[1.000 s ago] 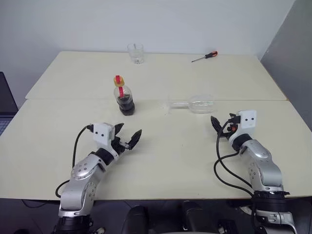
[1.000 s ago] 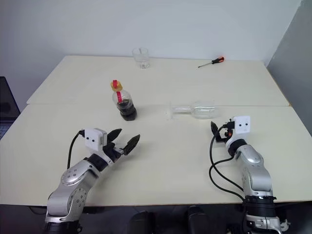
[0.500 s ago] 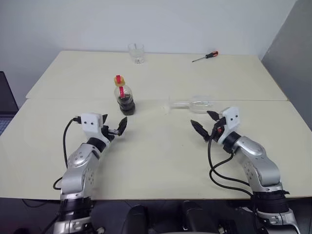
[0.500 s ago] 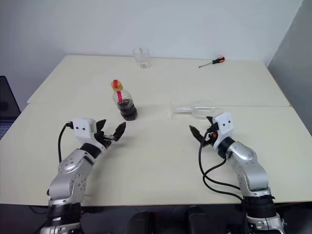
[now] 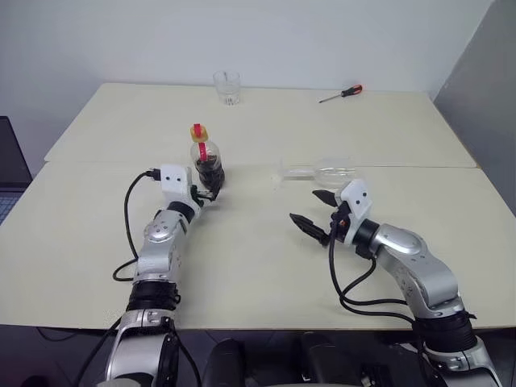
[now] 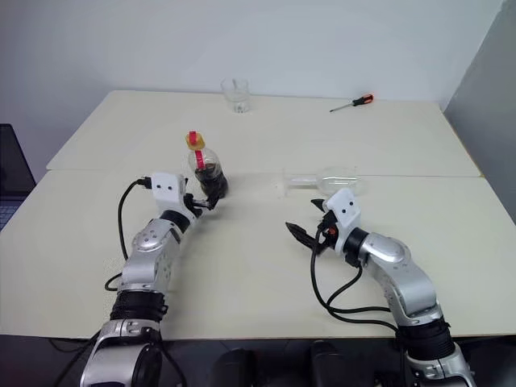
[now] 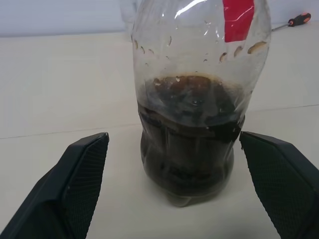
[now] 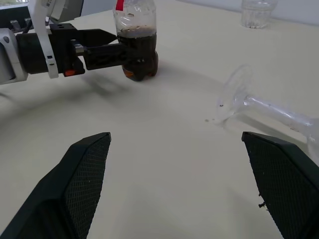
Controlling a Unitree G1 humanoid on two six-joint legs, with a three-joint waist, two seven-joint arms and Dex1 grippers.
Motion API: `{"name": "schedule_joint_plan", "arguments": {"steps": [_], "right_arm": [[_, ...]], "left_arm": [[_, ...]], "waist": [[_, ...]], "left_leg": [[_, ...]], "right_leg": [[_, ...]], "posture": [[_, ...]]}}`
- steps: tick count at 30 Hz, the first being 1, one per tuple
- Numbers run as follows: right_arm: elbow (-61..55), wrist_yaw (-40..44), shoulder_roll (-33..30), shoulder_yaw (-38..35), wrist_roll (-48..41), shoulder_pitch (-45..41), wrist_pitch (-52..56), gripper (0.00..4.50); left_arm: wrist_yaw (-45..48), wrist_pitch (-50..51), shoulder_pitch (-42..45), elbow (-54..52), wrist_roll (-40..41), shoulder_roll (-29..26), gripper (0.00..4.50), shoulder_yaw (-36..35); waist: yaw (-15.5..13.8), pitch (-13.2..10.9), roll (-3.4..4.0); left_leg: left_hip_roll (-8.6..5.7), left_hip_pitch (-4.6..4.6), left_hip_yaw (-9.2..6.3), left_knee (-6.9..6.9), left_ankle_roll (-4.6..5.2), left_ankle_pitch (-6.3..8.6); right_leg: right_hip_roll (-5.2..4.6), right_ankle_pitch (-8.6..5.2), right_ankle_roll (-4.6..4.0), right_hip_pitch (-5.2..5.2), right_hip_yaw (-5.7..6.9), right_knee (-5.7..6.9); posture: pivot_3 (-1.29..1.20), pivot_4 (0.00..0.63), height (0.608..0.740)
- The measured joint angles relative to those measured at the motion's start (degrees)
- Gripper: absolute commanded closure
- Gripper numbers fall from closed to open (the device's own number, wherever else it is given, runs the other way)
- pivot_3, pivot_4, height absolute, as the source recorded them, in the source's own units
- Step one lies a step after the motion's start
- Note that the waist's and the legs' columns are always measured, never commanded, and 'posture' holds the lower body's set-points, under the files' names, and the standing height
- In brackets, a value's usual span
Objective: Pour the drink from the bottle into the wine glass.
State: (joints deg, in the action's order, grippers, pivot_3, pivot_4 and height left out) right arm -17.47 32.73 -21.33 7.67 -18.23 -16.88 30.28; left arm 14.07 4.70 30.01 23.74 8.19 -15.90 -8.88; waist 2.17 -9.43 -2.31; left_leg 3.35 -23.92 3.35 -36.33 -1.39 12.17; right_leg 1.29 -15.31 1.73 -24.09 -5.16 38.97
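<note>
Left tool (image 5: 208,192), fingers spread wide and empty, sits just short of the upright bottle (image 5: 206,164) on its near side. Right tool (image 5: 313,216), also wide open, is farther off. The wine glass (image 5: 321,171) lies toppled on the worktop (image 5: 266,258).

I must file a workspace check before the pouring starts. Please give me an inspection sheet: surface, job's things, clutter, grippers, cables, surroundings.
Surface: pale table, a seam running across it.
Job's things: bottle upright, capped, part full of dark drink; wine glass lying on its side, foot toward the bottle.
Clutter: tumbler and screwdriver at the far edge.
Grippers: left gripper open, fingers either side of the bottle, not touching; right gripper open, empty, near the wine glass.
Cables: black cables looped along both forearms.
Surroundings: white wall; grey panel at right.
</note>
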Motion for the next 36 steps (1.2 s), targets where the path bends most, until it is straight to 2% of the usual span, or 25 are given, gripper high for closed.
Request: {"name": "schedule_joint_plan", "arguments": {"steps": [16,19,23,26,28,32,36], "right_arm": [[-0.1,0.7,0.5,1.4,0.7,-0.7,0.4,0.00],[-0.2,0.5,0.6,1.4,1.1,-0.7,0.4,0.00],[-0.3,0.0,0.6,1.4,1.2,-0.7,0.4,0.00],[-0.3,-0.3,0.5,1.2,1.2,-0.7,0.4,0.00],[-0.3,-0.3,0.3,0.7,1.2,-1.1,0.7,0.00],[-0.3,-0.9,1.2,-2.2,-1.0,-5.6,2.8,0.00],[-0.4,-3.5,3.2,-5.1,-3.9,-13.7,7.2,0.00]], "left_arm": [[1.3,-9.3,11.4,19.3,-1.0,1.1,0.04,0.8],[2.1,-12.3,13.6,23.4,-1.6,1.1,0.62,0.8],[3.1,-15.2,15.0,26.7,-1.9,1.1,1.73,0.8],[3.1,-16.2,15.3,27.9,-2.0,1.1,2.31,0.8],[3.1,-16.6,15.3,28.2,-2.0,1.1,2.51,0.8],[4.4,-16.5,14.4,26.9,-1.9,1.1,2.55,0.9],[7.0,-12.2,9.2,16.5,-1.2,2.0,2.55,2.3]], "waist": [[-0.3,0.0,-0.02],[-0.3,0.0,-0.03],[-0.3,0.0,-0.03],[-0.3,0.0,-0.04],[-0.3,0.0,-0.04],[-0.2,0.0,-0.04],[-0.1,0.0,-0.02]], "left_leg": [[-0.24,-0.03,-0.03,-0.02,0.00,0.00],[-0.27,-0.04,-0.02,-0.03,0.00,0.00],[-0.29,-0.04,-0.02,-0.03,0.00,0.00],[-0.31,-0.04,-0.03,-0.03,0.00,0.00],[-0.32,-0.04,-0.03,-0.03,0.00,0.00],[-0.33,-0.04,-0.03,-0.04,0.00,0.00],[-0.30,-0.12,-0.03,-0.04,-0.02,-0.01]], "right_leg": [[-0.02,0.01,0.02,0.00,0.02,0.00],[-0.04,0.01,0.02,0.00,0.02,0.00],[-0.06,0.01,0.02,0.00,0.01,0.00],[-0.08,0.01,0.02,0.00,0.03,0.01],[-0.09,0.01,0.02,0.00,0.02,0.01],[-0.10,0.06,-0.05,-0.01,0.02,0.03],[-0.12,0.17,-0.24,-0.08,0.02,0.04]], "posture": [[0.00,0.150,0.740],[0.00,0.150,0.740],[0.00,0.150,0.740],[0.00,0.150,0.740],[0.00,0.150,0.740],[0.00,0.150,0.740],[0.00,0.150,0.740]]}}
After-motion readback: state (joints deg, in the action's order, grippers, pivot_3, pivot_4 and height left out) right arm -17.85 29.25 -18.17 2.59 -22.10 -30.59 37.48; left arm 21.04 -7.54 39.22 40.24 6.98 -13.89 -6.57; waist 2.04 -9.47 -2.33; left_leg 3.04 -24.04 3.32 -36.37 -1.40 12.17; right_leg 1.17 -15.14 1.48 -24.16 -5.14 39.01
